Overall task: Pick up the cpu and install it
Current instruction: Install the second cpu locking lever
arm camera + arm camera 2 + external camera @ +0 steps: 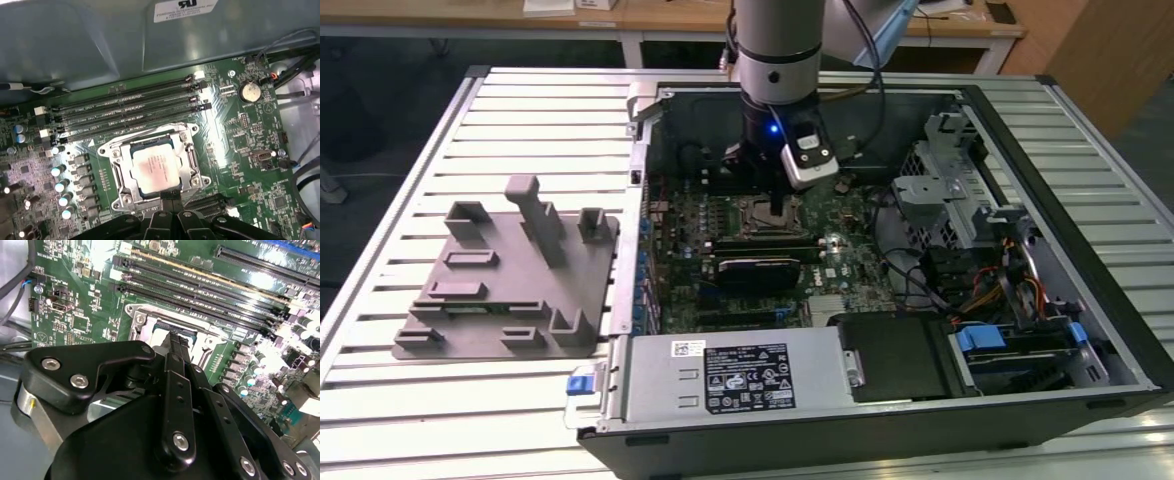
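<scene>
The cpu [156, 167] lies flat inside the motherboard socket frame [116, 176], its silver top facing up and the metal bracket around it. My gripper [170, 195] hangs right over the socket, its two thin black fingers [176, 347] pressed together at one edge of the chip. Nothing shows between them. In the exterior view my gripper [778, 210] reaches straight down into the open computer case [1067, 330], over the socket [761, 212] near the middle of the green board.
Four long memory slots [125, 112] run beside the socket. A grey plastic fixture [507, 280] stands on the slatted table at the exterior view's left. The power supply [747, 375], a drive cage [947, 190] and loose cables [1001, 290] crowd the case.
</scene>
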`<action>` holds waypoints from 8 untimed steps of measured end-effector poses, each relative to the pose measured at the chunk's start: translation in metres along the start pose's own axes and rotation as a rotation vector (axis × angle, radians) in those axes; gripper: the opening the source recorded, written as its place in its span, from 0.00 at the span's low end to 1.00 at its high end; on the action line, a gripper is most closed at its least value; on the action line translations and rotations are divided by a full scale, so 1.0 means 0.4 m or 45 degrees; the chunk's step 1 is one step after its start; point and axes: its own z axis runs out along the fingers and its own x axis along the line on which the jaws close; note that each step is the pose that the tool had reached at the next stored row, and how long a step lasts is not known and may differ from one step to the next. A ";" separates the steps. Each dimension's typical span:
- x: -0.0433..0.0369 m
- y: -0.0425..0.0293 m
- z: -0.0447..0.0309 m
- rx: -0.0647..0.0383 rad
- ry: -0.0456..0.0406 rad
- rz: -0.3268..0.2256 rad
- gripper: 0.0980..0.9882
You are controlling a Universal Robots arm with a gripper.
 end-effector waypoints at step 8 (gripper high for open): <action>-0.009 -0.035 0.000 -0.016 0.004 0.001 0.01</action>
